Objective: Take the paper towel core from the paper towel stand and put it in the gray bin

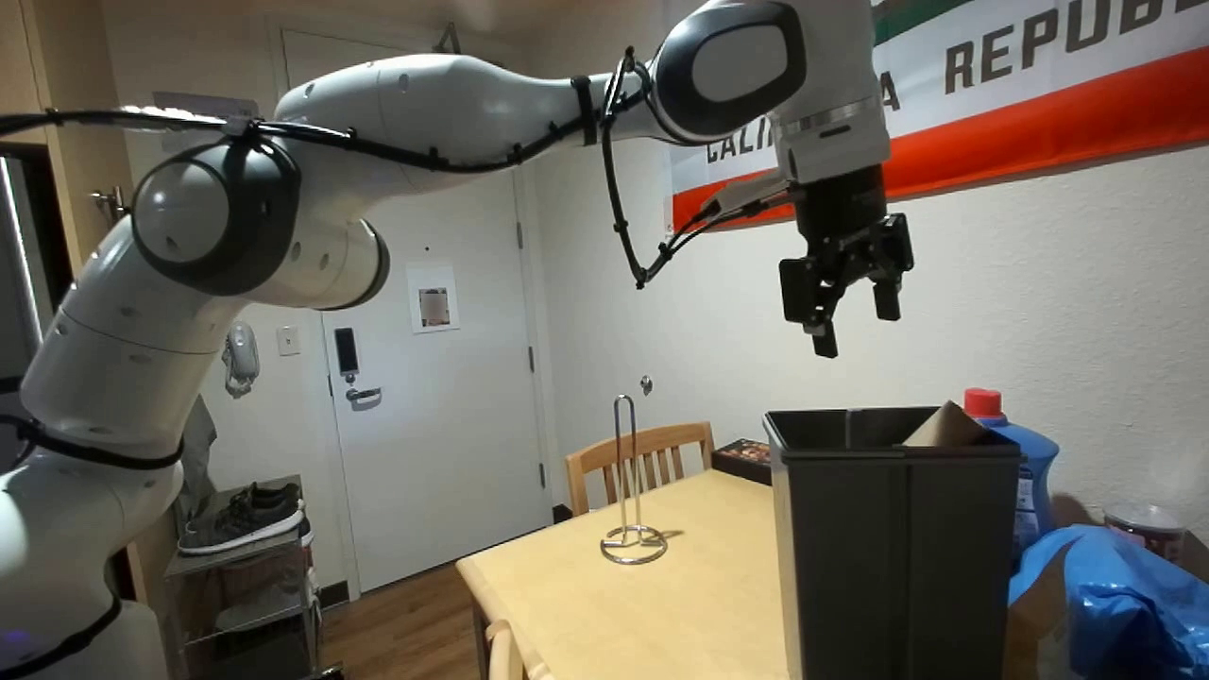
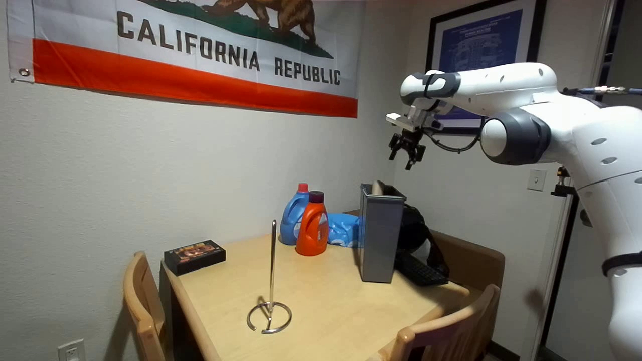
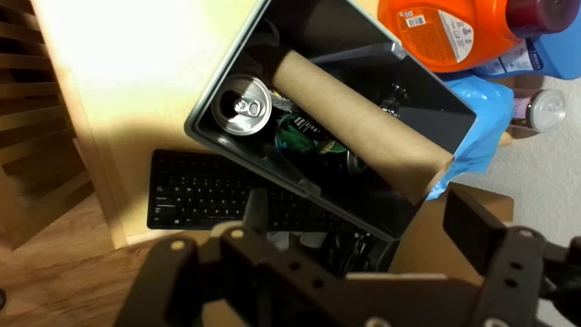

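The paper towel core lies tilted inside the gray bin, its end poking above the rim; it shows in both exterior views [image 1: 945,427] [image 2: 377,188] and whole in the wrist view [image 3: 363,122]. The tall gray bin [image 1: 897,557] [image 2: 379,240] stands upright on the table, its open top facing the wrist camera [image 3: 313,18]. The paper towel stand [image 1: 634,559] [image 2: 272,265] stands upright with a bare rod; it is out of the wrist view. My gripper [image 1: 856,326] [image 2: 400,161] is open and empty above the bin, clear of the core; its spread fingers show in the wrist view [image 3: 363,213].
Blue [image 2: 292,220] and orange [image 2: 313,230] detergent bottles and a blue bag [image 1: 1115,604] stand beside the bin. A keyboard [image 3: 199,195] lies by it. A black box [image 2: 194,256] sits at the table's edge. Wooden chairs [image 2: 143,306] flank the table. A can [image 3: 243,106] lies in the bin.
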You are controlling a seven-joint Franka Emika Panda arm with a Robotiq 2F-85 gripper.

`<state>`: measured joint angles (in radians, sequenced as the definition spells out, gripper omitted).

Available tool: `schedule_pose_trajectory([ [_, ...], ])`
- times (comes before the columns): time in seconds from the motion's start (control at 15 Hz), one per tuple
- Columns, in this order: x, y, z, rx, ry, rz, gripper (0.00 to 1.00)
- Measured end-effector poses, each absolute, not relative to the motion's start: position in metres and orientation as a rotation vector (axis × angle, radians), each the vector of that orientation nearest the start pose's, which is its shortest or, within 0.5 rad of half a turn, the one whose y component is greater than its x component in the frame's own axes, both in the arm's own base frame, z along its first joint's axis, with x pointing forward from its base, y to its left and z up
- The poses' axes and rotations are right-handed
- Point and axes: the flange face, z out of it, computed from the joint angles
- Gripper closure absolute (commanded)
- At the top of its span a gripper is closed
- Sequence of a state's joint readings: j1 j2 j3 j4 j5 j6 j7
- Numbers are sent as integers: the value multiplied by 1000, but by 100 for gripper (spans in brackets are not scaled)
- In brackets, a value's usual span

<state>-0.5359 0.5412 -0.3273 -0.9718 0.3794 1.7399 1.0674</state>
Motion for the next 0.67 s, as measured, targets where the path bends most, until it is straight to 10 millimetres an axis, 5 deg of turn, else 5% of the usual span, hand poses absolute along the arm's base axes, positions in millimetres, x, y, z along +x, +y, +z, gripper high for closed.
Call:
schedule_pose_trajectory([
  [0.4,546,-467,614,-1699,2307,-369,0],
  [0.67,553,-447,641,-1721,2241,-417,0],
])
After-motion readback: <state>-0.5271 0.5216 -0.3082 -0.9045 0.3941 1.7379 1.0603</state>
